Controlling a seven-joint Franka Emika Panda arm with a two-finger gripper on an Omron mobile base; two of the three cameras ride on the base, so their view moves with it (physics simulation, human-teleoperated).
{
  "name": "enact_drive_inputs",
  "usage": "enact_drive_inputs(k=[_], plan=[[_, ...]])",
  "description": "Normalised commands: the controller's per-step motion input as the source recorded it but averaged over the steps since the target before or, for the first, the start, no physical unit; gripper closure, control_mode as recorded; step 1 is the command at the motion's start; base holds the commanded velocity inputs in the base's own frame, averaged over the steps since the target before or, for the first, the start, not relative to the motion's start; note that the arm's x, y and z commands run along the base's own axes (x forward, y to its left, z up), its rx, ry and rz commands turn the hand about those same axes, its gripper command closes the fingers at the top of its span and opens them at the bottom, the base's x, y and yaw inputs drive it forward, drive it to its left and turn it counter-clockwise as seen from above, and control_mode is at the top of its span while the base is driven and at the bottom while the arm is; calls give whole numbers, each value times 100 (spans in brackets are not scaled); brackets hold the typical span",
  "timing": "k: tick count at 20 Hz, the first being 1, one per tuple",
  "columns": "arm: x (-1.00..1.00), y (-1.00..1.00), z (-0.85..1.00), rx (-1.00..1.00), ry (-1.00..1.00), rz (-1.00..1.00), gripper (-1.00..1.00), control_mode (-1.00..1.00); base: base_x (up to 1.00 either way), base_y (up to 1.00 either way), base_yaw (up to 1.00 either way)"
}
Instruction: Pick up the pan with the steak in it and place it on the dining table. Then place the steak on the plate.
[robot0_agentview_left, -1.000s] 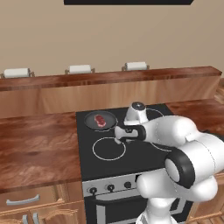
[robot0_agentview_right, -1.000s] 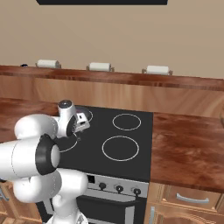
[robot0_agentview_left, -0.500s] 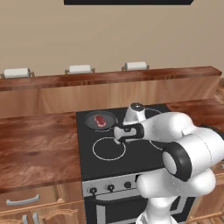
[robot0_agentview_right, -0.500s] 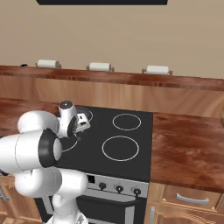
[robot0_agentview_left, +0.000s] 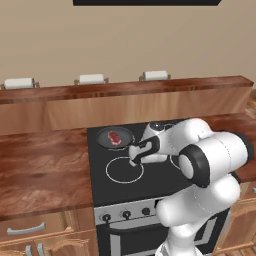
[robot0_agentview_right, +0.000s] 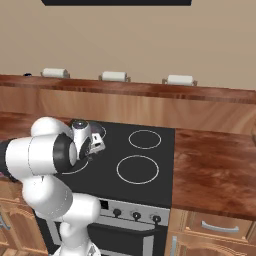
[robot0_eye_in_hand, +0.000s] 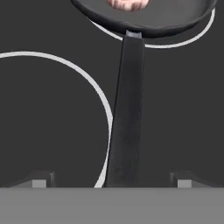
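The dark pan sits on the back-left burner of the black stove with the red steak lying in it. In the hand view the pan's rim and part of the steak are at the top, and the long black handle runs down between my fingertips. My gripper is open and straddles the handle's end without closing on it. It hangs low over the stove, also seen from the right. The dining table is the raised reddish-brown top behind the stove. The plate is out of view.
Wooden counters with drawers flank the stove on the left and the right. Three white objects stand in a row beyond the raised ledge. The other burners carry nothing.
The hand has sunk a little lower and slightly left, closer over the pan's handle. The jaws stayed open. Pan and steak have not moved.
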Motion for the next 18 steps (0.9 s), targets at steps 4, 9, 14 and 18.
enact_drive_inputs(k=[4,9,14,18], plan=[[20,0,-20,1,0,0,-100,-100,0,0,0],[22,0,-15,0,0,0,-100,-100,0,0,0],[20,0,-16,0,0,0,-100,-100,0,0,0],[8,0,-22,0,0,0,100,-100,0,0,0]])
